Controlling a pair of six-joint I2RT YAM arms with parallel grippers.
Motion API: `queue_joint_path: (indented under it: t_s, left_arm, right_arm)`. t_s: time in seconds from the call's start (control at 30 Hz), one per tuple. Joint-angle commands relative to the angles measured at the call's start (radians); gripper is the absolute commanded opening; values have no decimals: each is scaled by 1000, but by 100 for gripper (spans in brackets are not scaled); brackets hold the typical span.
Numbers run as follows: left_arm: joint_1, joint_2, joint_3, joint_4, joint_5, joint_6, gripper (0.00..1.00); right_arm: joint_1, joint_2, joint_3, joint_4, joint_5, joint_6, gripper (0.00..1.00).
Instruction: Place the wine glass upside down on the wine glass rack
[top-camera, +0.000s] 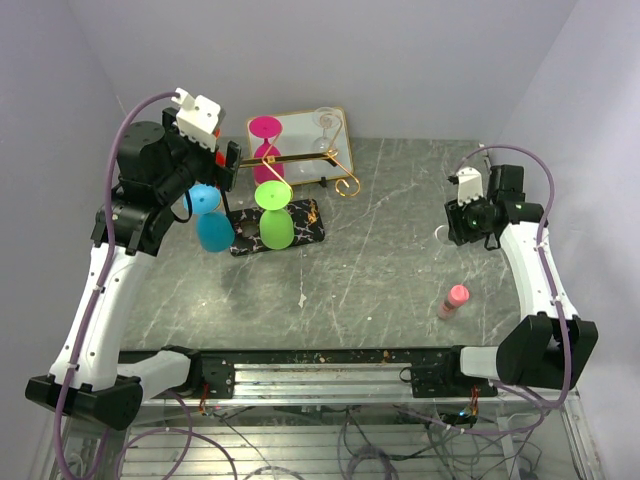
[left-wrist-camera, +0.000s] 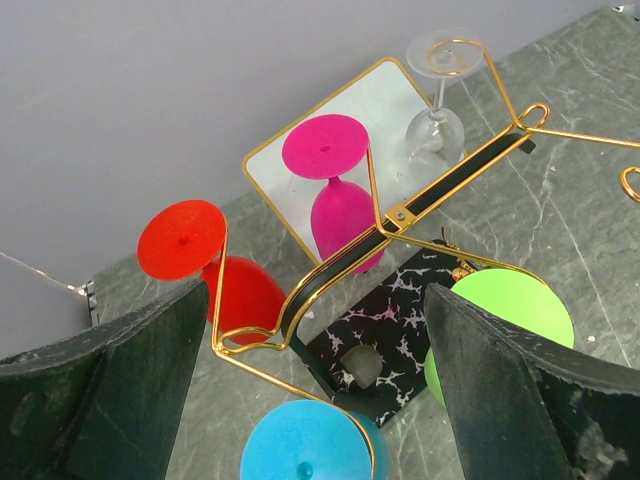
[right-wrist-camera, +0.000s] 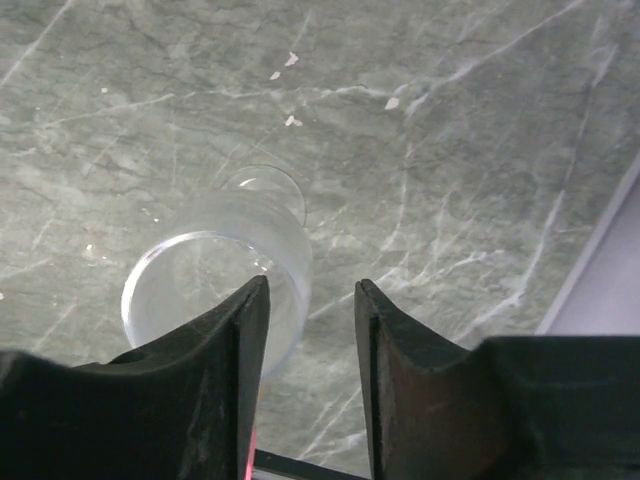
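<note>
left pincer (left-wrist-camera: 318, 292) gapes wide over the wine glass rack (left-wrist-camera: 455, 178); right pincer (right-wrist-camera: 312, 292), narrowly apart and gripping nothing, hovers beside the clear wine glass (right-wrist-camera: 210, 255) toward the table's (right-wrist-camera: 450, 120) right edge.

Robotics lab test cell. Shown by: bare pale walls (top-camera: 400, 60) closed around grey marbled table (top-camera: 400, 255); left arm (top-camera: 92, 300) and right arm (top-camera: 540, 275) bolted to metal rail (top-camera: 320, 378) at near edge; loose cables (top-camera: 170, 440) trailed beneath.

White arms (top-camera: 95, 290), black joints (top-camera: 150, 160), purple cables (top-camera: 137, 106)
</note>
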Motion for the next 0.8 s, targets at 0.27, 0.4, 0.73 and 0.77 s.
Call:
queue_joint_path:
  t_s: [0.27,0.4,0.73,0.77]
  left_arm:
    - [9,-15,-6,41,27,11,99]
    - [9,-18,-11,44,25,11,99]
    - [9,-8,-3,64,-1,-65,99]
    - [9,-7,-3,71,8,-87,99]
  right_arm:
    - [-9,39,8,-19,-50,-13,19]
    - [-9,45,44,-27,-44,-25,10]
    - [-9,103,333,-84,-92,-22,0]
    - [-8,112,376,-87,-94,-17,0]
